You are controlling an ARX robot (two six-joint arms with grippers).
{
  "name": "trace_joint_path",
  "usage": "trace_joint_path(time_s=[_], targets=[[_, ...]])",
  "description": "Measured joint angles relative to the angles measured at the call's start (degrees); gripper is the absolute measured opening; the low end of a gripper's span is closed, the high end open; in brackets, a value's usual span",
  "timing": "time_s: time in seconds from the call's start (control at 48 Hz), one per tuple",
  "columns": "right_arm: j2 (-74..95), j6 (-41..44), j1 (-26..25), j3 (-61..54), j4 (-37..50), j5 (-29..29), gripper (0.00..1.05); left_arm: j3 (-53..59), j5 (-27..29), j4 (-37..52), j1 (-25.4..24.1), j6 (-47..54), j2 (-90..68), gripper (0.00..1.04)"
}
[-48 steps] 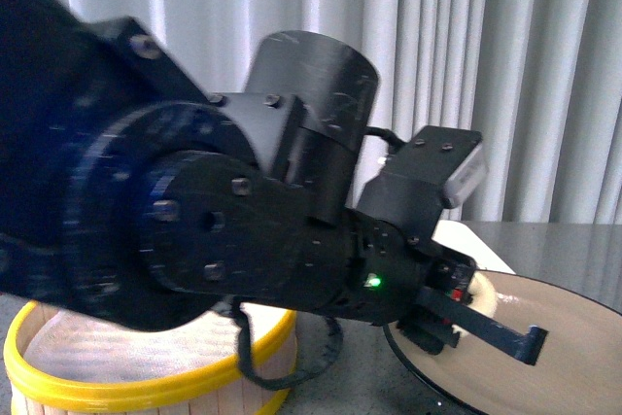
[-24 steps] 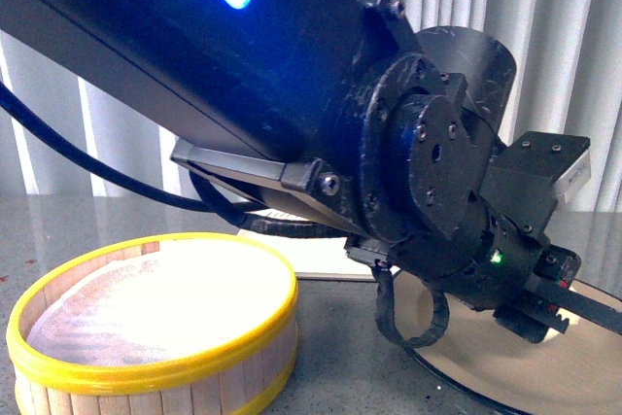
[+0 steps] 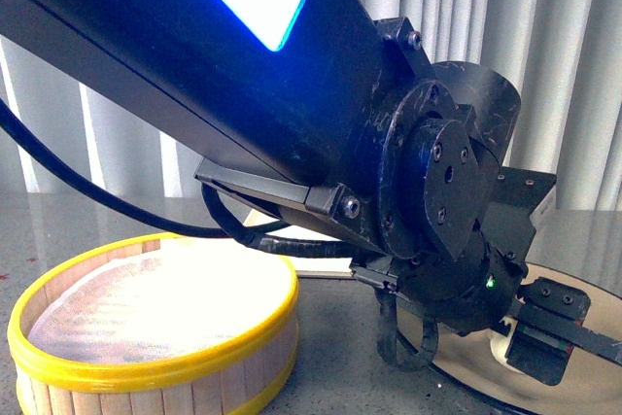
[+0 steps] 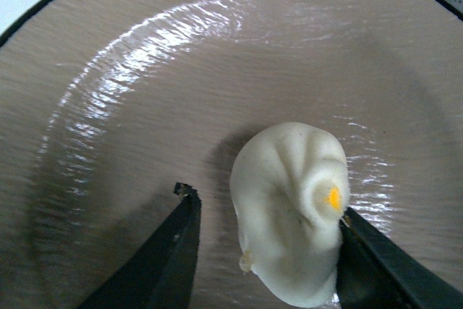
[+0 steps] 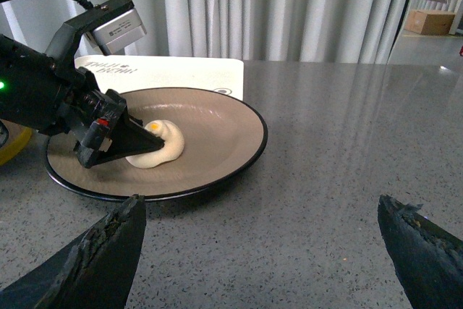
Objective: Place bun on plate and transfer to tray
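Grey speckled stone worktop point(image 5: 347, 142) lies under both grippers. A flat, cream-white rectangular plastic tray point(image 5: 195, 70) with grey lettering lies beyond the left gripper point(image 4: 266, 206), just behind the plate's far rim. A round wooden steamer basket with a yellow rim point(image 3: 194, 362) stands apart from that gripper, to its left in the front view.

The wide, shallow, taupe-brown plate with a black rim point(image 5: 217, 128) sits directly beneath the left gripper. The small cream-white pleated bun point(image 4: 289, 208) lies on the plate between this gripper's spread fingers. One finger touches the bun's side and the other stands clear of it.

The right gripper point(image 5: 259, 204) is spread wide and holds nothing, with the plate's near rim just ahead of it.
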State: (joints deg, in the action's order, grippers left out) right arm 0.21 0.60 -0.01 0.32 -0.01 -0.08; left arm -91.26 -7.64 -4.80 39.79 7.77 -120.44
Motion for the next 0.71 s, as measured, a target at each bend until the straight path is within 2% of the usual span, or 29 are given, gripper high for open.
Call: trace_joint_path(time_s=[0.125, 0.292, 0.708], targets=[[0.0, 0.0, 0.0, 0.0, 0.0, -0.02, 0.96, -1.64, 1.09, -2.16, -0.26, -2.67, -0.42, 0.76], [0.0, 0.0, 0.0, 0.0, 0.0, 0.0, 0.96, -1.75, -1.05, -2.21, -0.66, -6.05, -0.42, 0.99], [0.0, 0.0, 0.0, 0.0, 0.0, -0.02, 0.96, -1.09, -3.02, -3.5, -0.81, -9.18, 1.55, 0.98]])
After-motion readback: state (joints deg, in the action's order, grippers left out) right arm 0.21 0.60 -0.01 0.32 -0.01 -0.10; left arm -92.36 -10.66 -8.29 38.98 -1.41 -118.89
